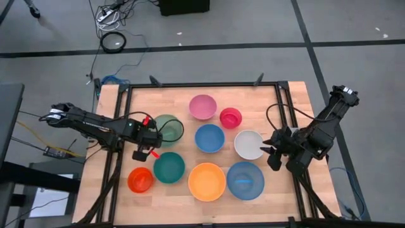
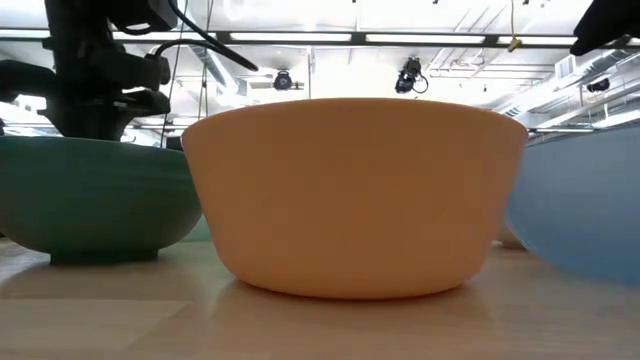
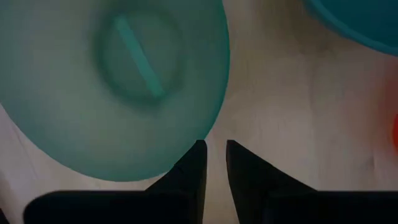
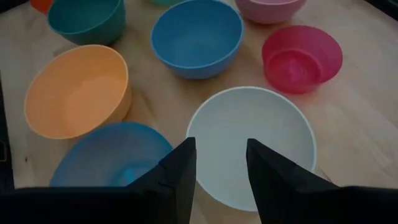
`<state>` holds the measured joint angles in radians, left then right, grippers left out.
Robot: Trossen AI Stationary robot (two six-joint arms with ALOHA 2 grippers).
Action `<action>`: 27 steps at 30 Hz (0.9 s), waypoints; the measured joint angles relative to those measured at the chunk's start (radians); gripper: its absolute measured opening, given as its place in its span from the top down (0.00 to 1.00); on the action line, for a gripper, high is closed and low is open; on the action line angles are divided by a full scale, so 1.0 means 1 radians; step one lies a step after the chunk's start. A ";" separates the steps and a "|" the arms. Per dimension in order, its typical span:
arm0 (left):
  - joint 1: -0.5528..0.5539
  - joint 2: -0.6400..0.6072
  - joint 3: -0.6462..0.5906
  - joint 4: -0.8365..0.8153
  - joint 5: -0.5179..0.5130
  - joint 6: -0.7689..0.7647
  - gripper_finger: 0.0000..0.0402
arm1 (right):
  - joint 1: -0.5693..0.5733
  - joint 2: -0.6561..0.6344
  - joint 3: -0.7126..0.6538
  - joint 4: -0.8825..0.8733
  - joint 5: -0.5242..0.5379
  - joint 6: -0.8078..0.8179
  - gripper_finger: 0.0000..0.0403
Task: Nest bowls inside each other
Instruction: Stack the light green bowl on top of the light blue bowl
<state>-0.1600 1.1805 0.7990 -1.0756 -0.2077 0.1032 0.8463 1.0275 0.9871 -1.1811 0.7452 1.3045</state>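
While nine bowls sit apart on the desk (image 1: 297, 101), left fingers (image 3: 214, 163) narrowly parted, seemingly empty, beside green bowl (image 3: 112, 81); right fingers (image 4: 221, 165) parted, empty, over white bowl (image 4: 252, 146).

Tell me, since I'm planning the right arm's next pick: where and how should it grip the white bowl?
Grip the white bowl by its thin rim, one finger inside and one outside the wall. It sits upright and open, too wide to span. Come from above on the table-edge side, where the open right gripper already hangs; the magenta bowl crowds the far side.
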 joint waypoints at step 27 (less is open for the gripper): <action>0.000 0.066 0.000 0.022 -0.014 0.160 0.82 | 0.000 0.000 0.000 0.009 0.045 -0.006 0.67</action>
<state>-0.1600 1.2465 0.7990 -1.0540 -0.2221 0.2627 0.8463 1.0271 0.9867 -1.1717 0.7898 1.2984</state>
